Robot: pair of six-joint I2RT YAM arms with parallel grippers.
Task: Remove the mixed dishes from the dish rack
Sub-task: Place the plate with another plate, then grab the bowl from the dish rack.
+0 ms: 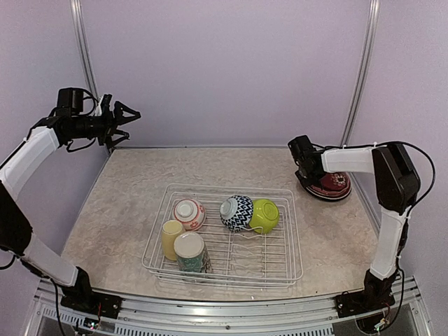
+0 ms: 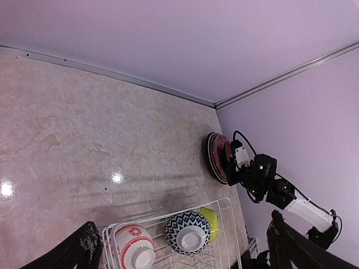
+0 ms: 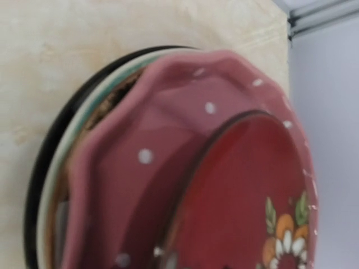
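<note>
The wire dish rack (image 1: 287, 262) sits mid-table and holds a red-patterned bowl (image 1: 188, 213), a black-and-white bowl (image 1: 236, 212), a lime-green bowl (image 1: 264, 215), a pale yellow mug (image 1: 171, 238) and a floral cup (image 1: 192, 253). The bowls also show in the left wrist view: red-patterned bowl (image 2: 133, 246), black-and-white bowl (image 2: 188, 232). A stack of plates (image 1: 334, 186) lies on the table at the right, a maroon plate (image 3: 168, 168) on top and a black plate (image 3: 33, 185) at the bottom. My right gripper (image 1: 308, 171) is at the stack's left edge, its jaws hidden. My left gripper (image 1: 129, 115) hangs high at the far left, open and empty.
The back wall and a side wall with a metal rail (image 1: 357, 77) bound the table. The plate stack (image 2: 216, 157) lies near the right wall, beyond the rack's far right corner.
</note>
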